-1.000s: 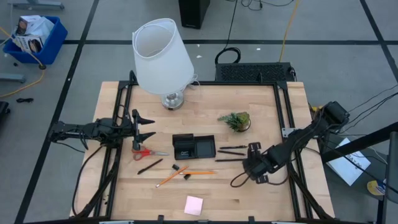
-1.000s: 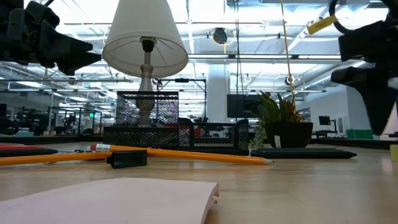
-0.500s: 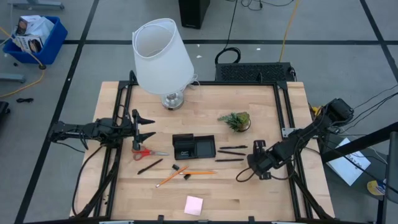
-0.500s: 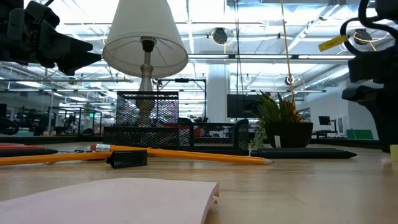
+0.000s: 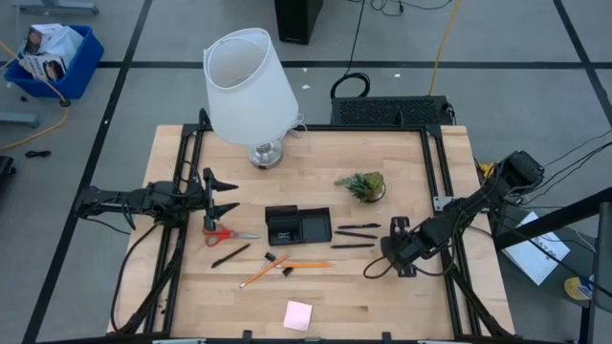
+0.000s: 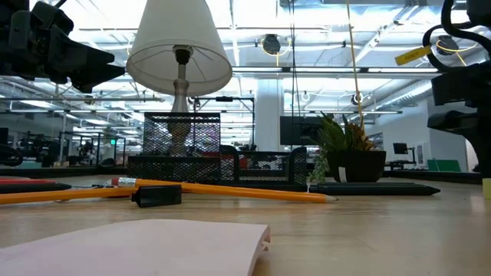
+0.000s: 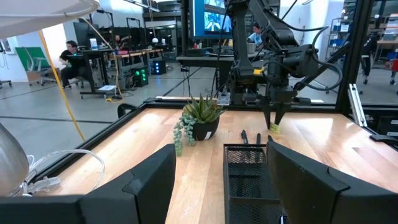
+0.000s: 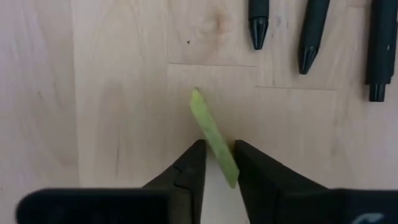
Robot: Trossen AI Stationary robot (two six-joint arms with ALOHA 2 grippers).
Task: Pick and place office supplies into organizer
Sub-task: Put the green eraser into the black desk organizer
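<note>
This was a robotics lab set in a large open industrial hall. The wooden table (image 5: pixel 306 191) sat in a black metal frame on a grey concrete floor marked with dark tape lines, cables trailing across it, and a blue bin (image 5: pixel 53 57) of oddments stood off to one side. The low view looked past a white lamp (image 6: pixel 180 46) to a high ceiling with exposed beams and rows of strip lights. From the left wrist view, other workstations with monitors (image 7: pixel 214 18) stood behind, and a person (image 7: pixel 69 56) was seated at what looked like a desk, though that far corner was hard to make out.
</note>
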